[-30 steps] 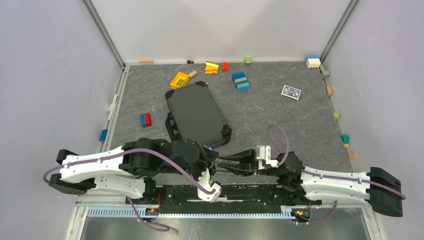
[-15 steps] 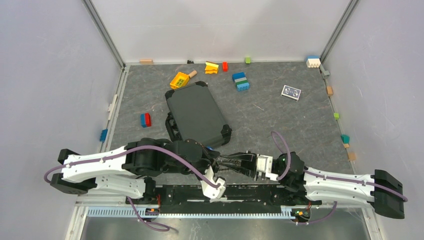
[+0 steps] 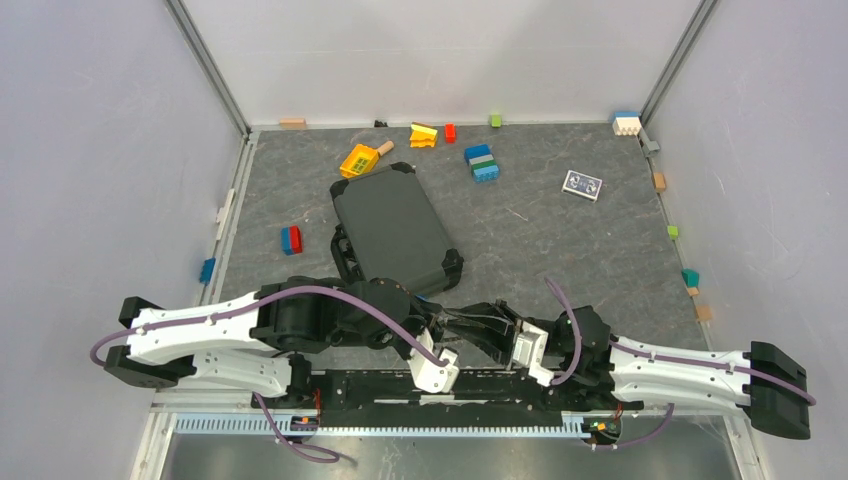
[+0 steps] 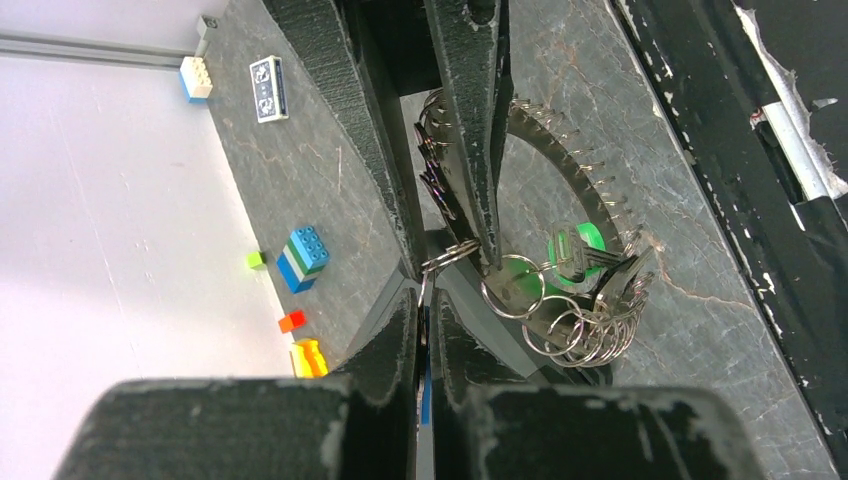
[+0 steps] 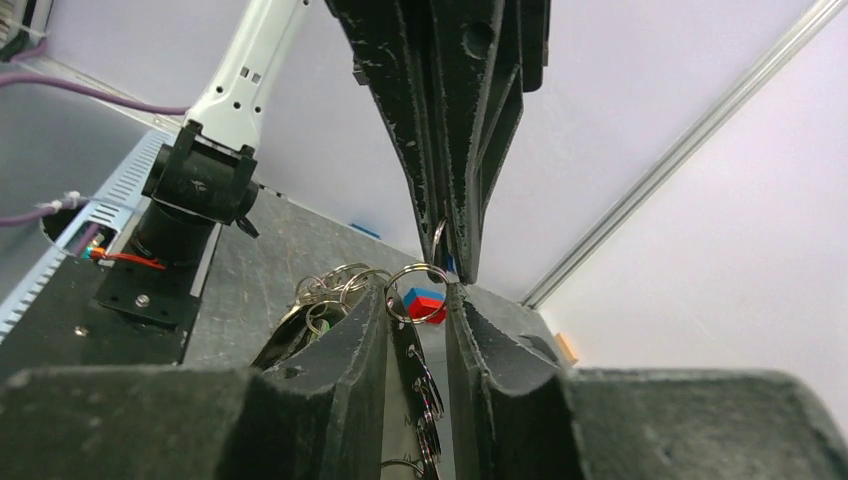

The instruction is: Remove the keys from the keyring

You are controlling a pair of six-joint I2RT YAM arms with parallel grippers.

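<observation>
Keys (image 4: 590, 300), small greyish-brass metal, look slippery; pinch by heads; left gripper (image 4: 425, 295) clenched on a small ring; right gripper (image 5: 415, 295) grasping thin metal keyring (image 4: 560, 150).

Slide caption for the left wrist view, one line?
The left jaws shut on a small ring while the right jaws clamp another.

3 pale grey walls (image 3: 440, 50) enclose a dark marbled tabletop (image 3: 585, 265) under even light.
</observation>
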